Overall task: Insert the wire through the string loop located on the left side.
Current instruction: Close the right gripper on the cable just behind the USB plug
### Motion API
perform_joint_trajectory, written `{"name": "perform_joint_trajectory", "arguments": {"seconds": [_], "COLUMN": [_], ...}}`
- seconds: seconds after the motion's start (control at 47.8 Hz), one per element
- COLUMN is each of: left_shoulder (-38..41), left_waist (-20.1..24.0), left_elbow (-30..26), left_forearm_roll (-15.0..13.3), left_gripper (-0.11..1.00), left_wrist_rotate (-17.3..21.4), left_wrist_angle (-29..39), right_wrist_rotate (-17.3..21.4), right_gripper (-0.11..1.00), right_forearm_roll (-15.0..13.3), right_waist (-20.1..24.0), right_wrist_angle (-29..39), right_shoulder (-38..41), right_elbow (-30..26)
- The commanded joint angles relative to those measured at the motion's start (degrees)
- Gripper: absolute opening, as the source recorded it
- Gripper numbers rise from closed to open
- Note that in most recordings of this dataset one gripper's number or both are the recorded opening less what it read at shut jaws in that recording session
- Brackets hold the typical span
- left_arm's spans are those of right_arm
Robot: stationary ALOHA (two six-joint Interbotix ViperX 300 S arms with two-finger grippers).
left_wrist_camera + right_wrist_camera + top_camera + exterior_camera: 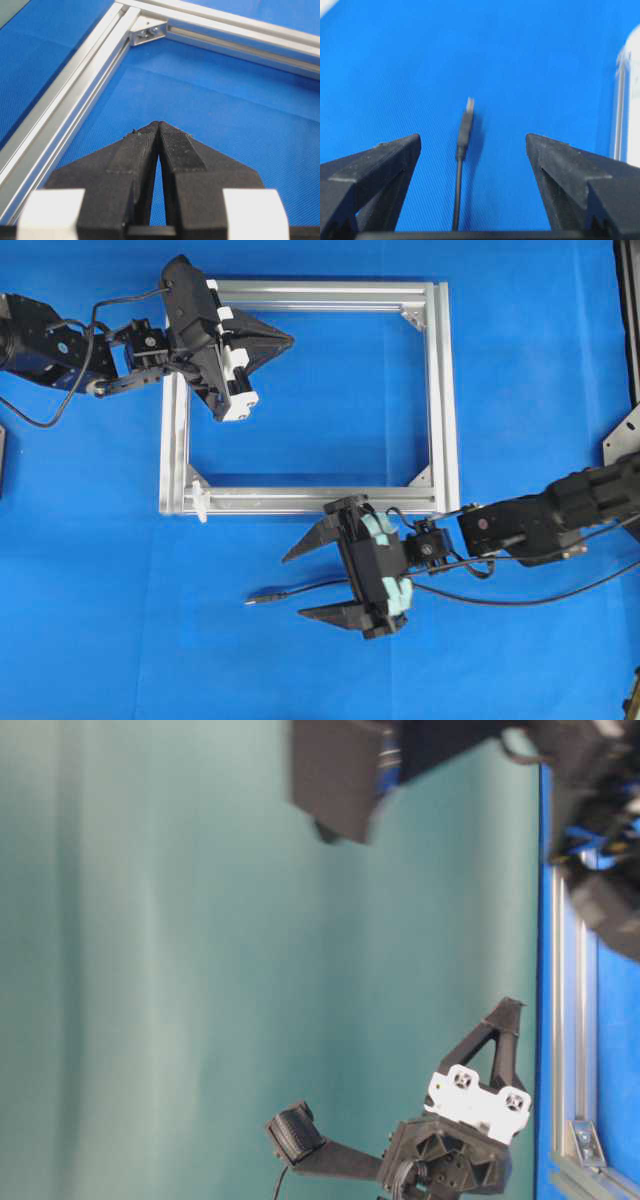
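From overhead, a silver aluminium frame [437, 390] lies on a blue table [100, 620]. The left gripper [288, 339] sits over the frame's upper left part with its two black fingers pressed together into a point, holding nothing. A tiny white string loop [200, 502] stands at the frame's lower left corner, well apart from that gripper. Below the frame, the right gripper [293, 586] has its jaws spread wide, one fingertip above and one below the wire [300, 591], which lies on the cloth. Its small plug tip [262, 598] points left and touches neither finger.

At table level the picture is turned on its side. One gripper [400, 1070] shows at the bottom with its fingers closed together, beside the frame's rail at the right edge; which arm it belongs to cannot be told from this view alone.

The left wrist camera shows the left gripper's fingertips [150, 137] meeting with nothing between them, above bare blue cloth inside the frame, with a corner bracket [148, 32] ahead.

The right wrist camera shows the wire running straight out between the parted fingers [385, 155], its greyish plug end roughly midway, untouched.
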Motion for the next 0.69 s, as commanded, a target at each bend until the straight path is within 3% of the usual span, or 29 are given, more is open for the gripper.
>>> {"name": "perform_joint_trajectory", "arguments": {"seconds": [0.0, 0.23, 0.356, 0.44, 0.565, 0.67], "left_shoulder": [-1.58, -1.58, -1.58, -1.58, -1.58, -1.58], "left_waist": [0.0, 0.0, -0.09, 0.0, 0.0, -0.09], "left_elbow": [-0.35, -0.35, -0.26, -0.35, -0.26, -0.35], "left_forearm_roll": [0.18, 0.09, 0.18, 0.09, 0.09, 0.18], "left_gripper": [0.0, 0.0, 0.0, 0.0, 0.0, 0.0], "left_wrist_rotate": [0.09, 0.09, 0.09, 0.09, 0.09, 0.09], "left_wrist_angle": [-0.26, -0.26, -0.26, -0.26, -0.26, -0.26], "right_wrist_rotate": [0.09, 0.09, 0.09, 0.09, 0.0, -0.09], "right_gripper": [0.9, 0.88, 0.8, 0.62, 0.23, 0.02], "right_forearm_roll": [1.05, 2.02, 2.02, 1.93, 1.58, 1.41], "right_waist": [-0.09, -0.09, -0.09, -0.09, -0.09, -0.09], "right_wrist_angle": [-0.35, -0.44, -0.26, -0.18, 0.44, 1.05], "right_shoulder": [0.53, 2.9, 3.25, 3.25, 3.25, 3.25], "right_elbow": [-1.14, -1.67, -1.76, -1.76, -1.85, -1.85]}}
